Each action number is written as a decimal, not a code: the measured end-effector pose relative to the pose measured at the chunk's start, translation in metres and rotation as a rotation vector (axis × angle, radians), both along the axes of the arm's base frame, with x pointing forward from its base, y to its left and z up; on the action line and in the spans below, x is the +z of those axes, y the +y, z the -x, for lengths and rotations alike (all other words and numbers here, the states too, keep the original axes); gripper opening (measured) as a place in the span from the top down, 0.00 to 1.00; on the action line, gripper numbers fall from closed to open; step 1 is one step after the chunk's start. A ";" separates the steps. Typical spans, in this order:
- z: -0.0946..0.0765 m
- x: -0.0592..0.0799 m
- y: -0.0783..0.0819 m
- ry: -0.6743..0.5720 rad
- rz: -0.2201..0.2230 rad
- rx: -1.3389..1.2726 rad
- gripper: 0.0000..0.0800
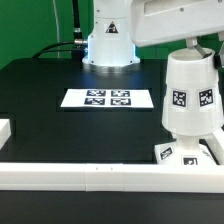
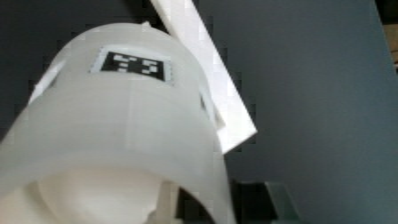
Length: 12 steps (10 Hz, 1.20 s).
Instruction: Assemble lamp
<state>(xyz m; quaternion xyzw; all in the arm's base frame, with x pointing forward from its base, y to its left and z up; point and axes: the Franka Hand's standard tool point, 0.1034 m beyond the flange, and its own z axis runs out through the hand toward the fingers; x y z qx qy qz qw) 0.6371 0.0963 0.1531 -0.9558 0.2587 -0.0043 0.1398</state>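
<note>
The white tapered lamp shade [image 1: 190, 92] stands upright at the exterior view's right, narrow end up, with two tags on its side. It sits over the flat square base [image 1: 172, 153], whose tagged corners show beneath it. My gripper [image 1: 203, 44] is at the shade's top and appears shut on its upper rim. In the wrist view the shade [image 2: 125, 130] fills most of the picture, with one tag facing the camera, and one dark finger [image 2: 267, 204] lies against its wall. The bulb is hidden.
The marker board [image 1: 108, 98] lies flat at the table's middle. A long white border rail [image 1: 100, 173] runs along the front edge and another piece [image 1: 5, 130] sits at the left edge. The robot's base [image 1: 108, 40] stands at the back.
</note>
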 end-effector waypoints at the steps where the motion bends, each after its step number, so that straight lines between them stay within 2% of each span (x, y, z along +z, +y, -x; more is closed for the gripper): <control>1: 0.000 0.000 0.000 -0.001 0.000 -0.001 0.94; 3: 0.000 0.000 -0.001 -0.002 0.001 0.000 0.94; 4: -0.001 0.002 -0.002 -0.005 0.000 -0.001 0.84; 5: -0.001 0.004 -0.004 -0.010 0.001 0.004 0.61; 6: -0.001 0.005 -0.007 -0.014 0.001 0.010 0.61; 7: -0.001 0.007 -0.009 -0.018 0.002 0.013 0.38; 8: 0.002 0.011 -0.013 -0.020 0.003 0.025 0.22; 9: 0.006 0.015 -0.018 -0.019 0.001 0.032 0.22; 10: 0.010 0.024 -0.021 -0.001 -0.010 0.038 0.15; 11: 0.013 0.036 -0.020 0.021 -0.024 0.047 0.13; 12: 0.012 0.042 -0.018 0.025 -0.017 0.032 0.13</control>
